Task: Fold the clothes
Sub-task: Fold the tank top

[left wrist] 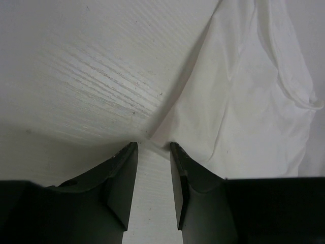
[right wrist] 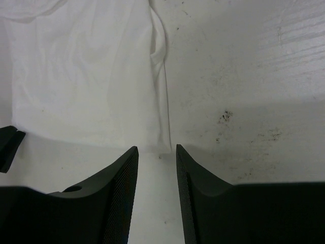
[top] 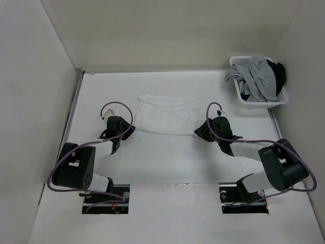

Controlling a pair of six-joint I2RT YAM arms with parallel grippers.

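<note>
One basket (top: 237, 91) held grey and black laundry (top: 261, 76). Left gripper (left wrist: 153, 147) and right gripper (right wrist: 157, 150) sat open by the white garment (top: 165, 114).

I'm looking at a white table (top: 167, 162), its top scuffed with fine grain lines and dark specks in both wrist views. A white garment (top: 165, 115) lies flat around the middle, a rough rectangle with slightly rumpled edges. In the far right corner sits a white slatted basket (top: 234, 61) holding grey and dark clothes (top: 259, 76).

Low left arm (top: 76, 166) and right arm (top: 278, 165), jaws parted
</note>
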